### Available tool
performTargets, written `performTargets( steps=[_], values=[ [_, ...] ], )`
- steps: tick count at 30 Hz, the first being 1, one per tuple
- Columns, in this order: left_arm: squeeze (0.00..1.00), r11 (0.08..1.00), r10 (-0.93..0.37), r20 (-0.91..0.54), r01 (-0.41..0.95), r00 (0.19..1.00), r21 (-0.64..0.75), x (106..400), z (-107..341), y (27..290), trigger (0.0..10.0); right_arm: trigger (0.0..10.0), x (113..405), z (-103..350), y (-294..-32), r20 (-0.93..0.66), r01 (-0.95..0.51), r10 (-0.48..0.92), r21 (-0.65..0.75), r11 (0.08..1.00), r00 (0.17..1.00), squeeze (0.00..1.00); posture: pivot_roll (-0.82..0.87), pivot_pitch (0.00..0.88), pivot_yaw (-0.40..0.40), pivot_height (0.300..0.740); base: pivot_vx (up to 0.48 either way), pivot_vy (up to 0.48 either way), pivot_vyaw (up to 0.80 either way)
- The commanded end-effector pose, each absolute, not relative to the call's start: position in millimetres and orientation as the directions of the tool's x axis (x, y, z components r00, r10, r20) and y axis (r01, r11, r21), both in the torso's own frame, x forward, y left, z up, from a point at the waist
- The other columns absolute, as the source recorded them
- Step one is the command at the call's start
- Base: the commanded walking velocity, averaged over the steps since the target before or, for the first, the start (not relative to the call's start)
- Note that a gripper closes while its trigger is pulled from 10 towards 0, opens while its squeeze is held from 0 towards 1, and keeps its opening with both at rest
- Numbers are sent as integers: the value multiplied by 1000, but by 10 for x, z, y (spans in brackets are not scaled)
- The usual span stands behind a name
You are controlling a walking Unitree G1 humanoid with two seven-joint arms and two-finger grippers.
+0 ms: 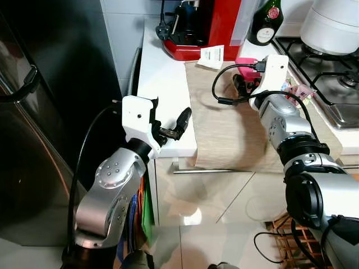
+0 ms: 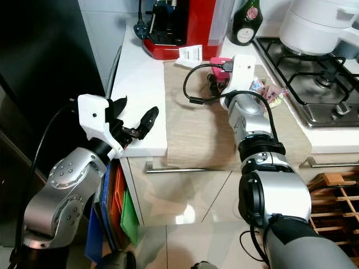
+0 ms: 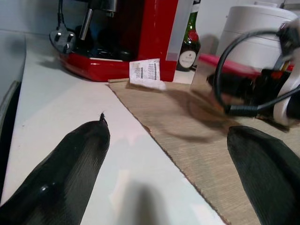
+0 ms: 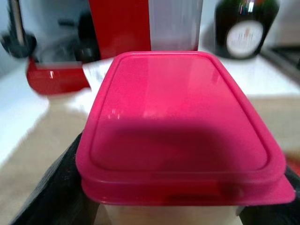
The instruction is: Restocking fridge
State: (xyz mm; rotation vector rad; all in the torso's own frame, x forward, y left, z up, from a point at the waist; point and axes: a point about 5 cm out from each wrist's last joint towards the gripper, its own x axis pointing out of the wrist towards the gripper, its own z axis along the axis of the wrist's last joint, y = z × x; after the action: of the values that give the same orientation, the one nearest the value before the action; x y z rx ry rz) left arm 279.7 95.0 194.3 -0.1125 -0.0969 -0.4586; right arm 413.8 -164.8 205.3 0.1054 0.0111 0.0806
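Note:
A clear container with a pink lid (image 4: pixel 180 122) is held above the back of the beige mat (image 1: pixel 224 134) on the white counter. My right gripper (image 1: pixel 242 77) is shut on it, one black finger (image 4: pixel 56 187) on each side below the lid. My left gripper (image 1: pixel 168 115) hangs open and holds nothing over the counter's front left corner, its fingertips (image 3: pixel 89 140) spread wide. From the left wrist the container (image 3: pixel 220 79) shows across the mat. The dark fridge (image 1: pixel 33 140) with its handle (image 1: pixel 28 84) stands to the left of the counter.
A red coffee machine (image 1: pixel 202 22), a black plug (image 1: pixel 164 31), a paper slip (image 1: pixel 211 56) and a dark bottle (image 1: pixel 266 22) line the counter's back. The gas hob (image 1: pixel 331 73) with a white pot (image 1: pixel 336 22) lies right. Coloured bags (image 1: pixel 143 207) lean below; a wooden rack (image 1: pixel 291 241) stands lower right.

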Motion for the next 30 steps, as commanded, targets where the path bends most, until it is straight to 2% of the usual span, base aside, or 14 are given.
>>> performTargets(
  steps=[1,2,4,8,12,15,20,21,22,28,30],
  values=[
    [0,877,-457,117,469,882,-109,2844,1925,927,10000,0,4170,2371,-1638,127,-83,71,93,992,989,0,99,0,-9,740,0,0,0],
    [0,869,-472,104,482,875,-113,2870,1898,914,10000,0,4154,2521,-1638,215,-80,64,68,994,975,0,95,0,-5,740,0,0,0],
    [0,868,-476,100,485,874,-104,2893,1887,907,10000,0,4142,2599,-1641,260,-78,61,53,996,964,0,88,0,-3,740,0,0,0],
    [0,864,-488,114,498,865,-72,2942,1886,878,10000,0,4011,2900,-1650,471,-41,48,-26,999,881,0,75,0,3,740,0,0,0],
    [0,869,-480,142,491,866,-62,2997,1916,864,10000,0,3912,2970,-1661,554,2,37,-70,998,832,0,67,0,6,740,0,0,0],
    [0,854,-494,224,517,840,-52,3000,2025,837,10000,0,3687,2844,-1745,611,167,-84,-79,983,787,0,49,0,5,740,0,0,0],
    [0,830,-540,262,557,800,10,2922,2064,806,10000,0,3311,2405,-1770,601,252,-136,-113,961,787,0,42,0,-5,740,0,0,0],
    [0,830,-540,262,557,800,10,2922,2064,806,10000,0,3311,2405,-1770,601,252,-136,-113,961,787,0,42,0,-5,740,0,0,0],
    [0,833,-537,264,553,801,18,2924,2055,815,10000,0,3158,2193,-1837,573,280,-155,-137,950,805,0,39,0,-6,740,0,0,0],
    [0,847,-517,267,532,813,19,2944,2026,837,10000,0,2857,1721,-1902,454,257,-133,-222,940,881,0,31,0,-2,740,0,0,0],
    [0,852,-508,265,522,819,21,2943,2018,859,10000,0,2822,1700,-1901,443,251,-133,-218,943,887,0,28,0,1,740,0,0,0]
  ],
)
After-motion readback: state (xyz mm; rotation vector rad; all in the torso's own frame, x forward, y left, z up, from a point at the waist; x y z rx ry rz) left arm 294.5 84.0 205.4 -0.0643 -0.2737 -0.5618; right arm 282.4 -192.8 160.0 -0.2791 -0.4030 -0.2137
